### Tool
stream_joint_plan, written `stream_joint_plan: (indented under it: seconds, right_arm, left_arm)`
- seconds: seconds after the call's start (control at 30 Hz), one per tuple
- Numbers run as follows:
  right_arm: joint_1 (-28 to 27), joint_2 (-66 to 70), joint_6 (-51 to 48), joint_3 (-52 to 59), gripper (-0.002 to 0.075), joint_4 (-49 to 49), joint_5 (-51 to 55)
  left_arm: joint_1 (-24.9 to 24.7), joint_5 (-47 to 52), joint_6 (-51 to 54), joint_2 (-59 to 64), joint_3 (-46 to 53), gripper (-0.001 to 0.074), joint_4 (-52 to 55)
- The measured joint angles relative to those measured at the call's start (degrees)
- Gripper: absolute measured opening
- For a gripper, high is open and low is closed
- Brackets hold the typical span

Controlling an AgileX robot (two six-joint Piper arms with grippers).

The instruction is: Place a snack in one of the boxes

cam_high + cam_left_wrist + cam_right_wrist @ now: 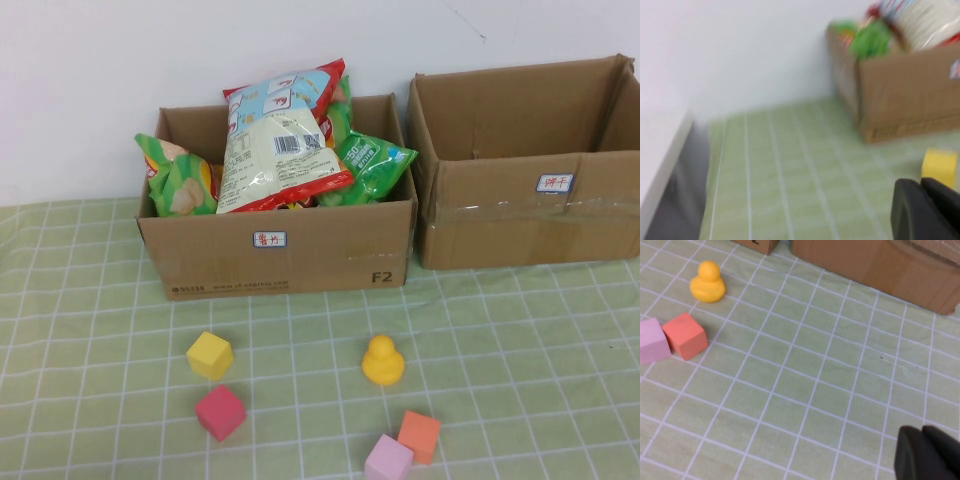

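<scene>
A left cardboard box (280, 255) is heaped with snack bags: a large white-and-red bag (280, 150) on top, with green bags (180, 180) to either side of it. The right cardboard box (530, 215) looks empty. Neither arm shows in the high view. In the left wrist view my left gripper (921, 202) is shut and empty, well above the cloth near the yellow cube (939, 166) and in front of the left box (905, 100). In the right wrist view my right gripper (923, 449) is shut and empty over bare cloth in front of the right box (880, 265).
On the green checked cloth in front of the boxes lie a yellow cube (210, 355), a red cube (220, 412), a yellow duck (382, 360), an orange cube (419, 435) and a pink cube (388, 460). A white wall stands behind the boxes.
</scene>
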Motion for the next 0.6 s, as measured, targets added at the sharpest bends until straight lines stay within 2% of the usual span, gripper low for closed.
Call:
stream_joint_plan:
  seconds: [0.13, 0.6]
  right_arm:
    - [0.00, 0.00, 0.00, 0.00, 0.0000, 0.10, 0.00]
    - [0.00, 0.00, 0.00, 0.00, 0.0000, 0.23, 0.00]
  left_arm:
    - [2.99, 9.79, -0.61, -0.59, 0.00, -0.0001, -0.73]
    - [3.24, 10.64, 0.98, -0.62, -0.10, -0.0001, -1.10]
